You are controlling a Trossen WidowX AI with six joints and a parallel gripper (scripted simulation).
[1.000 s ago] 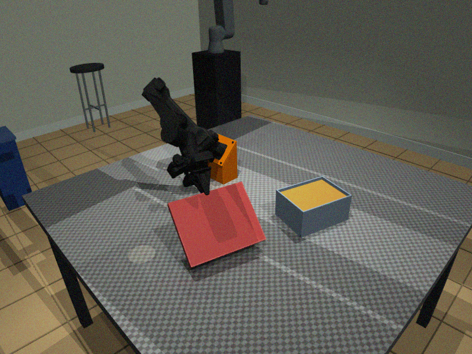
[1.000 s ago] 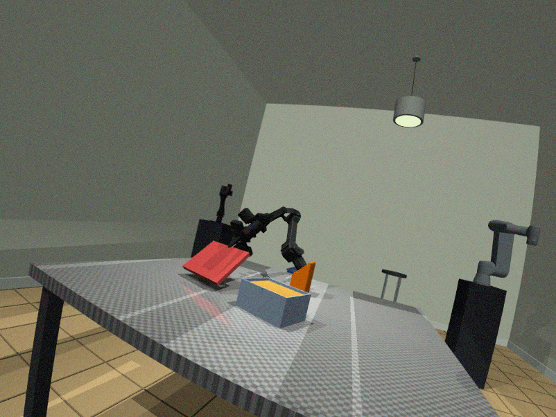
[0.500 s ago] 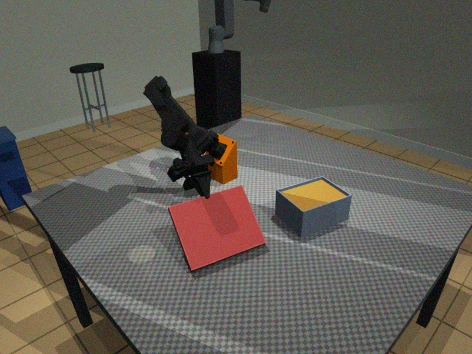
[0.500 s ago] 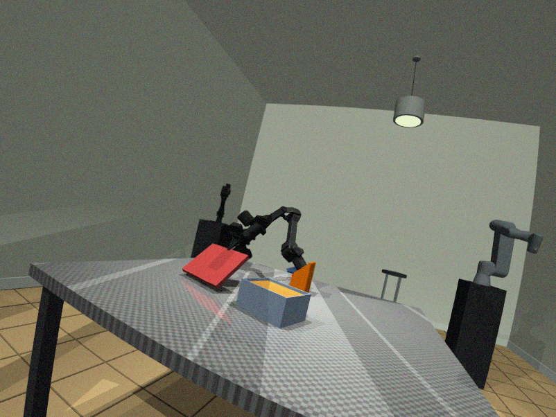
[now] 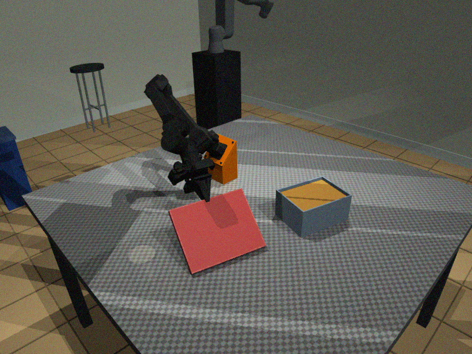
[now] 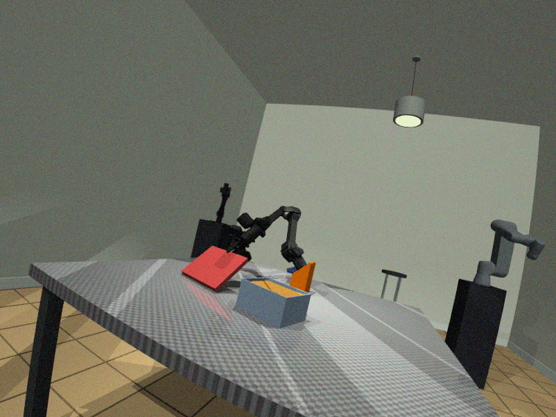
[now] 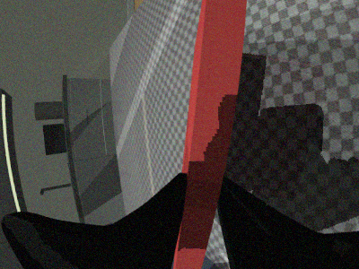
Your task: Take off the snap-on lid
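Observation:
The red lid [image 5: 217, 230] [image 6: 214, 267] [image 7: 211, 117] is off the box and held tilted, its far edge raised and its near edge low at the table [image 5: 305, 289]. My gripper [image 5: 205, 197] [image 6: 234, 249] [image 7: 201, 181] is shut on the lid's far edge; in the wrist view the lid shows edge-on between the black fingers. The blue-grey storage box [image 5: 313, 205] [image 6: 272, 300] stands open to the right of the lid, with an orange-yellow inside.
An orange wedge-shaped block [image 5: 225, 160] [image 6: 303, 276] stands behind the lid, close to my arm. A black pedestal with a grey arm [image 5: 216, 87] [image 6: 475, 323] stands beyond the table. A stool [image 5: 90, 95] and a blue bin [image 5: 11, 167] stand on the floor at the left.

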